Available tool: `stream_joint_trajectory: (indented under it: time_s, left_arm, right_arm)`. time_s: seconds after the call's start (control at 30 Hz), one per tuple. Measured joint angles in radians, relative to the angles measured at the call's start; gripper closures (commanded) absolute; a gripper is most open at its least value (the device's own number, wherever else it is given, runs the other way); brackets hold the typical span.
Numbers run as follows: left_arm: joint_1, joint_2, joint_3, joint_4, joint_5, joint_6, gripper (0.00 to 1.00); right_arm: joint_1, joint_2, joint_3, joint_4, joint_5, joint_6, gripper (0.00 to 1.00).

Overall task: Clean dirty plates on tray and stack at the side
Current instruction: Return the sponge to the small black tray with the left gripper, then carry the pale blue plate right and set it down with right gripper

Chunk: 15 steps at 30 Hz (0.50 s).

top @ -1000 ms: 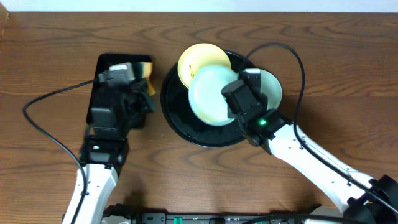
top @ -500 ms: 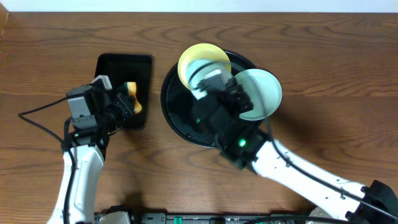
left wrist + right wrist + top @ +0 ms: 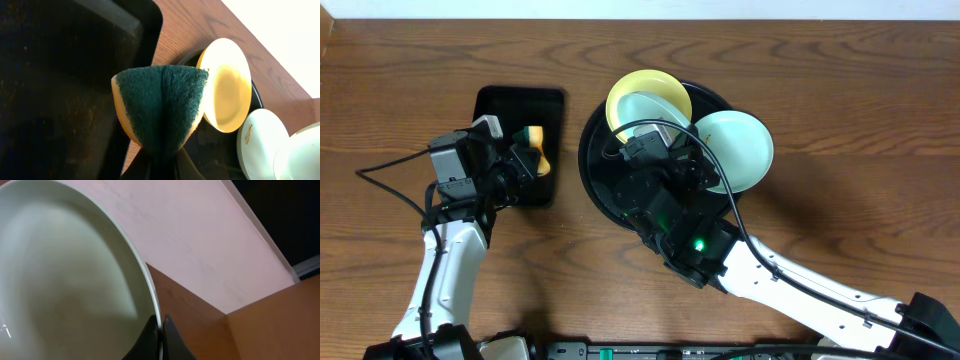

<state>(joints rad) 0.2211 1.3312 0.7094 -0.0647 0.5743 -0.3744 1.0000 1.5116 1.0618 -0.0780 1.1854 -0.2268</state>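
Evidently the wiping step has just ended, with tool and plate each in a gripper but well apart. The right gripper has its fingers pressed together on the rim of a pale mint-blue round plate. That plate is lifted and tilted above the large round glossy black tray. From overhead it shows against the pale yellow round plate, which leans over the tray's far rim. A second mint-blue plate lies at the tray's right edge.

The left gripper pinches a yellow sponge with a dark green scouring face, folding it into a wedge. It holds the sponge above the right-hand part of the smaller rectangular black tray on the brown wooden table.

Nothing is stacked at the side yet, so the task looks barely begun. The next move probably calls for carrying the held plate off to the right to set it down. The right arm would need to brace the thin rim grip, which could slip on the way.
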Motion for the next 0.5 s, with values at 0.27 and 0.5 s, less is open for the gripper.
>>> stream_joint_trajectory:
  time_s: [0.27,0.5]
  left_arm:
    - [0.000,0.000,0.000,-0.003,0.001,-0.019,0.92]
    - [0.000,0.000,0.000,-0.005,0.003,-0.019,0.92]
  right_arm:
    - [-0.098,-0.020,0.002,-0.098,-0.285,0.137,0.99]
    - [-0.579,-0.116,0.008,-0.190,-0.833,0.359,0.99]
